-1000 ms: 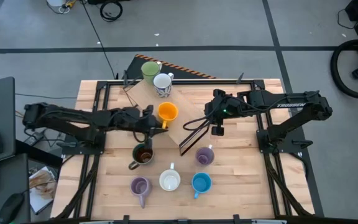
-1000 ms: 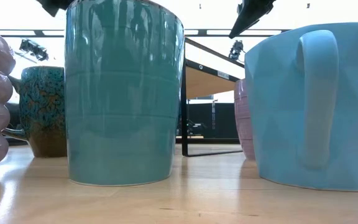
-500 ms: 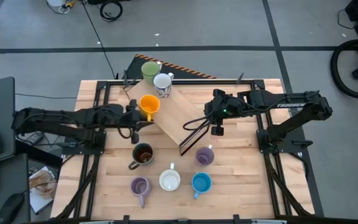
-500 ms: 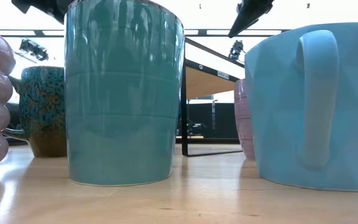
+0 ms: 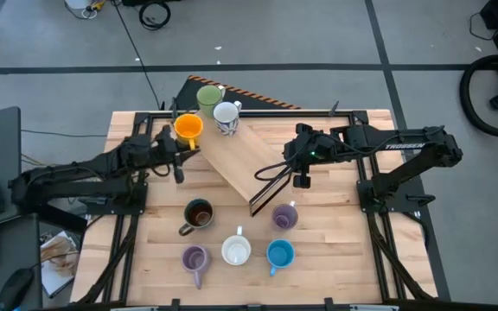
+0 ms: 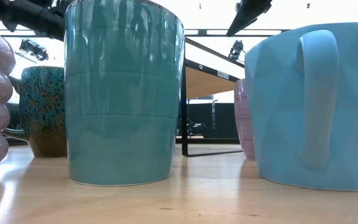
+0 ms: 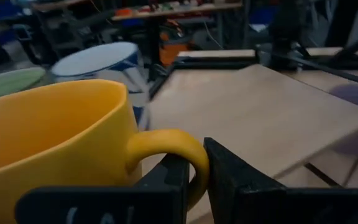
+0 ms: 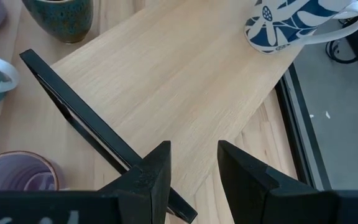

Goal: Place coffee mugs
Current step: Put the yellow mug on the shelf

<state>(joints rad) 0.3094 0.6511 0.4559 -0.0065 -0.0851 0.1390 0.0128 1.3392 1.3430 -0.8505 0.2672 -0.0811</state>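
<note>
My left gripper (image 5: 180,142) is shut on an orange mug (image 5: 188,128) over the far left end of a raised wooden board (image 5: 249,155). A green mug (image 5: 207,97) and a white mug with a blue pattern (image 5: 226,115) stand on that end, just beside it. My right gripper (image 5: 301,177) hangs open over the board's right end, holding nothing (image 8: 194,168). Standing upright on the table nearer the front are a dark brown mug (image 5: 199,213), two lavender mugs (image 5: 284,216) (image 5: 194,257), a teal mug with a white inside (image 5: 236,250), and a blue mug (image 5: 280,253). My left gripper pinches the orange mug's handle loop (image 7: 173,146) between its two fingers (image 7: 229,177). The fingers come almost level from the table's left side. The mug stays upright, mouth up, over the board; I cannot tell whether its base touches the board.
The board rests on a black wire frame (image 5: 266,194) and slants across the table's middle; its middle stretch (image 8: 185,81) is bare. Black rails (image 5: 137,138) run along the table's left and right sides. In the low view the front mugs (image 6: 123,93) block most of the scene.
My left gripper has drawn back toward the table's far left, carrying the orange mug from over the board's middle to its far left end, next to the green and white patterned mugs. The mug has stayed upright in the hold.
</note>
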